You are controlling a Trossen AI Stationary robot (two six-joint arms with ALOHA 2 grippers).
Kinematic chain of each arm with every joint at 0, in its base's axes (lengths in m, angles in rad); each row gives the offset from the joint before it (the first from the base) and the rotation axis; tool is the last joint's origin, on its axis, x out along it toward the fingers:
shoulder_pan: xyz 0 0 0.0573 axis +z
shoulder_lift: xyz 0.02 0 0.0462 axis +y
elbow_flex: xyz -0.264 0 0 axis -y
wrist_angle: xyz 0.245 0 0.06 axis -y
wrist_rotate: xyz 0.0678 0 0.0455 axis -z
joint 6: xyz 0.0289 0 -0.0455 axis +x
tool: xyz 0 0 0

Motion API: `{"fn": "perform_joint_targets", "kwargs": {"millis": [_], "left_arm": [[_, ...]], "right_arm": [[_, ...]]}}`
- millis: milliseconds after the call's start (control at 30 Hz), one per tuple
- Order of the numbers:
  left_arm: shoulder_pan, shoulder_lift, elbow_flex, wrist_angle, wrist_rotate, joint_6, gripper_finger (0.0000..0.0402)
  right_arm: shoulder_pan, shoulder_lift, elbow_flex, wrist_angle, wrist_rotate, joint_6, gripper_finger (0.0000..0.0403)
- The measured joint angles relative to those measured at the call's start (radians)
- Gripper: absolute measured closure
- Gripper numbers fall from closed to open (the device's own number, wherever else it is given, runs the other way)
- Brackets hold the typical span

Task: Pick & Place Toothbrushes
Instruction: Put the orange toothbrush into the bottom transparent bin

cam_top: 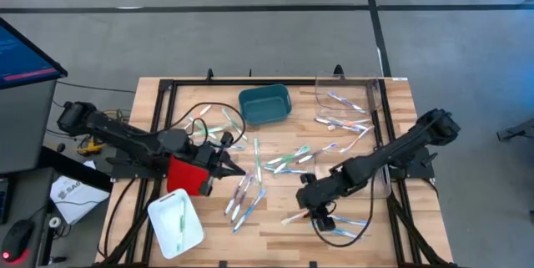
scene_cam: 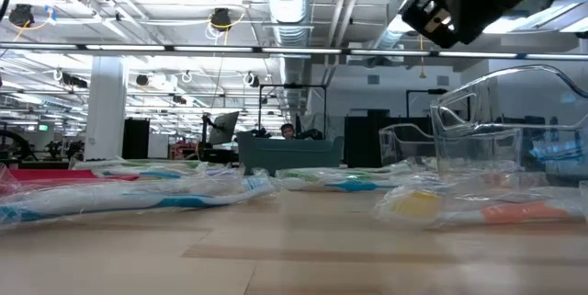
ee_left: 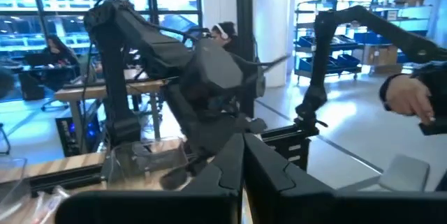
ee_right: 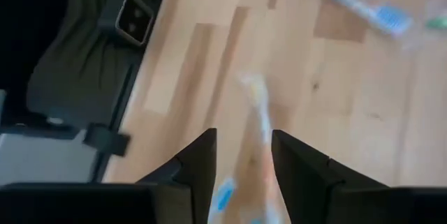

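Observation:
Several wrapped toothbrushes in green, blue, pink and orange lie scattered on the wooden table's middle. My right gripper hangs open over the near right part. In its wrist view the fingers stand on either side of an orange-and-white toothbrush lying on the wood. My left gripper is shut and empty beside the red bin, left of the pile; its wrist view looks level across the table. One green toothbrush lies in the white tray.
A teal bin stands at the far middle. A clear container at the far right holds a few toothbrushes. Black cables loop beside the left arm. A black frame runs round the table. A person's hand shows beyond the table.

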Motion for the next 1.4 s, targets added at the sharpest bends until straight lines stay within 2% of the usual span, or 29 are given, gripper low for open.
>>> {"fn": "perform_joint_targets", "kwargs": {"millis": [67,233,467,700,1000,1167,1400], "left_arm": [[0.001,0.000,0.000,0.009,0.000,0.000,0.0401],[0.009,0.000,0.002,0.051,0.000,0.002,0.0401],[0.008,-0.035,0.049,0.069,0.007,0.045,0.0400],[0.001,-0.046,0.047,0.007,0.159,0.023,0.0391],[-0.005,-0.089,0.049,-0.066,0.171,0.016,0.0389],[-0.019,-0.148,0.034,-0.068,0.184,0.019,0.0389],[-0.054,-0.184,0.017,-0.068,0.189,0.024,0.0389]], "right_arm": [[0.013,0.028,0.033,-0.024,-0.002,0.006,0.0274],[0.039,0.107,0.165,-0.144,-0.001,-0.107,0.0279],[0.019,0.290,0.447,-0.540,0.101,-0.264,0.0260],[0.009,0.465,0.627,-0.713,0.130,-0.290,0.0213],[0.037,0.529,0.654,-0.627,0.129,-0.242,0.0166],[0.040,0.527,0.627,-0.584,0.112,-0.205,0.0161],[0.041,0.499,0.510,-0.432,0.076,-0.178,0.0163]]}}
